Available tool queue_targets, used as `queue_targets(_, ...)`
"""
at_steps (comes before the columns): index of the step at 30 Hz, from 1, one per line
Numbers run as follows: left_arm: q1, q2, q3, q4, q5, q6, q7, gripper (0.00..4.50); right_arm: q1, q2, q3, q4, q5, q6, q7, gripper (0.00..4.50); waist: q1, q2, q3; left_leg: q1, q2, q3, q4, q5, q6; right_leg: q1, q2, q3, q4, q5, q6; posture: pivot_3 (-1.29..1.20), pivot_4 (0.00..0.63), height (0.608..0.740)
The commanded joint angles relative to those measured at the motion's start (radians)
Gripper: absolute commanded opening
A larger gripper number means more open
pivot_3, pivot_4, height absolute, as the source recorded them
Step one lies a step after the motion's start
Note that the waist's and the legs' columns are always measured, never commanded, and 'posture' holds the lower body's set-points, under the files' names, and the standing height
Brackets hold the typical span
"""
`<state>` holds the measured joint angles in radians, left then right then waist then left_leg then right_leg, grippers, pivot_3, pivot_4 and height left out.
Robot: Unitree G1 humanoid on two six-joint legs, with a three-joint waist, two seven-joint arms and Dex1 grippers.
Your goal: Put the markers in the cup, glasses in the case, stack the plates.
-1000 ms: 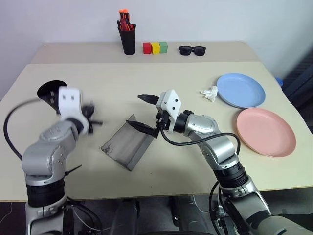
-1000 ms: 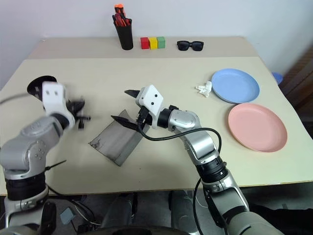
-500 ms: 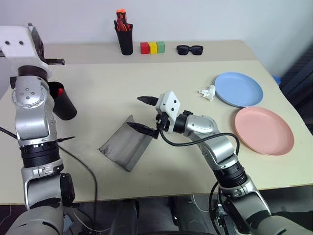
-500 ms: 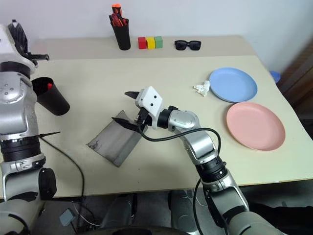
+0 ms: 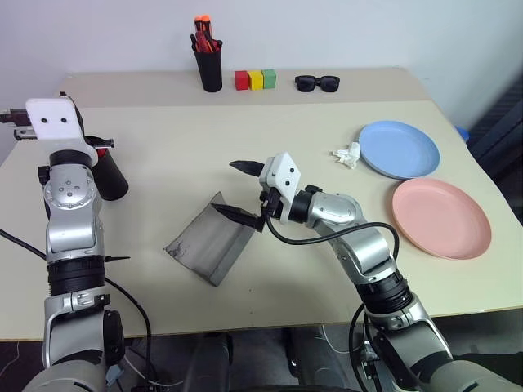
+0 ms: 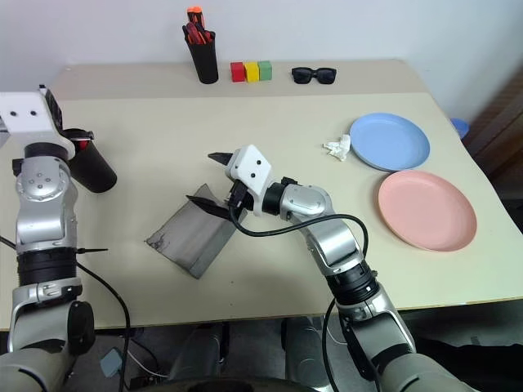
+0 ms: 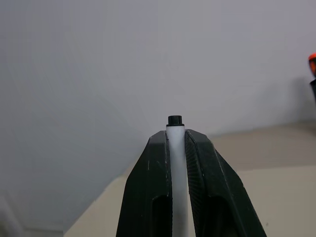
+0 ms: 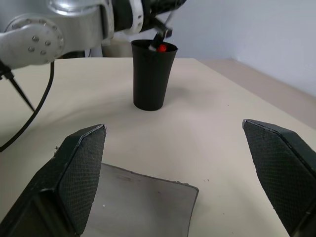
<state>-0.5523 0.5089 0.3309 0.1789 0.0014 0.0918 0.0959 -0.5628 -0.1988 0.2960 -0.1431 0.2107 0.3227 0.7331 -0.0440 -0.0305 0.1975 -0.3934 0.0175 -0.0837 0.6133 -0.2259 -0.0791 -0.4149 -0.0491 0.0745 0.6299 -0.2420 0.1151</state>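
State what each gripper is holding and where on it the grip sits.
The left gripper is shut on the white marker, clamped along its white barrel, black end poking past the fingertips. The right gripper is open over the case, holding nothing.

Both head views are looking down from above onto the whole table (image 5: 270, 122), sharing nearly the same scene. The left wrist camera is facing along its end effector (image 7: 176, 143) toward a bare wall. The right wrist camera is sitting low, looking across the table at the cup (image 8: 152, 74), close by.
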Motion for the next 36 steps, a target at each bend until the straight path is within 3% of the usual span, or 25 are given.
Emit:
queue_targets(1, 0.007, 0.001, 0.010, -0.055, 0.015, -0.009, 0.015, 0.41, -0.008, 0.006, -0.002, -0.019, 0.006, -0.016, 0.004, 4.50, 0.000, 0.000, 0.000, 0.000, 0.000, 0.000, 0.000, 0.000, 0.000, 0.000, 0.000, 0.000, 0.000, 0.000, 0.000, 0.00, 0.150, 0.740)
queue_targets(5, 0.025, -0.020, 0.023, -0.089, -0.004, 0.005, 0.021, 1.73, -0.014, 0.010, 0.002, -0.011, 0.004, -0.020, 0.007, 4.50, 0.000, 0.000, 0.000, 0.000, 0.000, 0.000, 0.000, 0.000, 0.000, 0.000, 0.000, 0.000, 0.000, 0.000, 0.000, 0.00, 0.150, 0.740)
queue_targets(12, 0.021, -0.026, 0.030, -0.203, -0.129, 0.051, -0.097, 1.73, -0.007, -0.007, -0.007, -0.018, 0.000, -0.020, 0.012, 4.50, 0.000, 0.000, 0.000, 0.000, 0.000, 0.000, 0.000, 0.000, 0.000, 0.000, 0.000, 0.000, 0.000, 0.000, 0.000, 0.00, 0.150, 0.740)
queue_targets(17, 0.066, 0.035, -0.113, -0.441, -0.446, 0.448, -0.441, 1.73, 0.012, -0.164, -0.073, -0.060, 0.027, 0.005, 0.101, 4.50, 0.005, 0.000, 0.000, -0.001, 0.000, 0.000, 0.001, 0.000, 0.000, 0.001, 0.000, 0.000, -0.001, 0.000, 0.000, 0.00, 0.150, 0.740)
queue_targets(19, 0.117, 0.105, -0.176, -0.537, -0.509, 0.564, -0.544, 2.65, 0.022, -0.237, -0.104, -0.070, 0.037, 0.018, 0.133, 4.50, -0.001, 0.000, 0.000, -0.001, -0.001, 0.000, 0.000, 0.000, 0.000, 0.001, -0.001, 0.000, -0.002, 0.000, 0.001, 0.00, 0.150, 0.740)
queue_targets(22, 0.140, 0.136, -0.190, -0.617, -0.680, 0.776, -0.600, 4.16, 0.057, -0.373, -0.151, -0.084, 0.033, 0.019, 0.199, 4.50, -0.003, 0.001, 0.001, 0.000, 0.000, 0.000, 0.000, 0.000, 0.001, 0.001, -0.001, 0.000, -0.001, -0.001, 0.000, 0.00, 0.150, 0.740)
queue_targets(23, 0.146, 0.146, -0.201, -0.643, -0.737, 0.843, -0.624, 4.46, 0.071, -0.415, -0.166, -0.085, 0.029, 0.015, 0.215, 4.50, -0.004, 0.001, 0.001, 0.001, 0.000, 0.000, 0.000, -0.001, 0.001, 0.001, 0.000, 0.000, 0.000, -0.001, 0.000, 0.00, 0.150, 0.740)
queue_targets(28, 0.165, 0.215, -0.290, -0.699, -0.799, 1.042, -0.654, 4.46, 0.090, -0.501, -0.219, -0.072, 0.030, 0.012, 0.222, 4.50, -0.014, 0.001, 0.001, 0.001, 0.000, 0.001, 0.000, -0.001, 0.001, 0.001, 0.001, 0.001, 0.000, -0.003, -0.003, 0.00, 0.150, 0.740)
queue_targets(33, 0.191, 0.298, -0.344, -0.732, -0.866, 1.143, -0.743, 4.46, 0.099, -0.503, -0.229, -0.070, 0.016, 0.008, 0.202, 4.50, -0.023, 0.001, 0.001, 0.001, 0.000, 0.001, 0.000, -0.001, 0.001, 0.001, 0.001, 0.001, 0.000, -0.003, -0.003, 0.00, 0.150, 0.740)
queue_targets(36, 0.210, 0.366, -0.441, -0.772, -0.828, 1.140, -0.792, 4.46, 0.098, -0.486, -0.222, -0.076, 0.014, 0.009, 0.190, 4.50, -0.023, 0.001, 0.001, 0.001, 0.000, 0.001, 0.001, -0.001, 0.001, 0.001, 0.001, 0.001, -0.001, -0.003, -0.004, 0.00, 0.150, 0.740)
